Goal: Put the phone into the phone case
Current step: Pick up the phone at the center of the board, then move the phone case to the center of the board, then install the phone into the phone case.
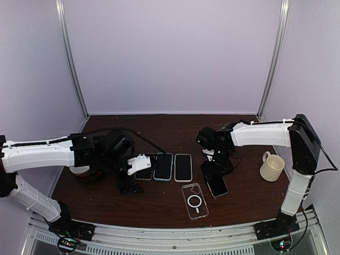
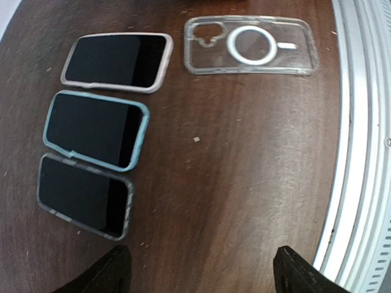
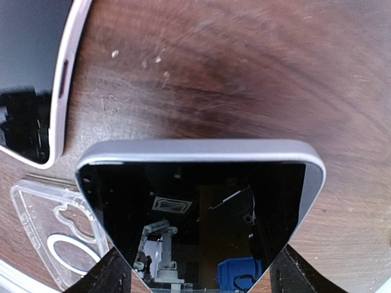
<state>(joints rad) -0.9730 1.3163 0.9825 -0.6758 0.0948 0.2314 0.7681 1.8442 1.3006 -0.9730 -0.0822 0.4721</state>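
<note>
The bare phone (image 1: 217, 186) is held tilted, dark-screened, above the brown table, just right of the clear phone case (image 1: 195, 201). My right gripper (image 1: 214, 171) holds the phone's far end. In the right wrist view the phone (image 3: 195, 207) fills the space between the fingers, whose tips press its two long edges, and the case (image 3: 49, 238) shows at lower left. The right gripper (image 3: 195, 268) is shut on the phone. My left gripper (image 1: 134, 176) hovers open to the left. Only bare wood lies between its fingers (image 2: 201, 268), and the empty case (image 2: 250, 46) lies further ahead.
Three cased phones lie side by side behind the clear case: pink-edged (image 2: 117, 61), blue-edged (image 2: 96, 128) and grey-edged (image 2: 84, 195). A cream mug (image 1: 272, 166) stands at the right. The metal rail (image 1: 175, 236) runs along the near edge.
</note>
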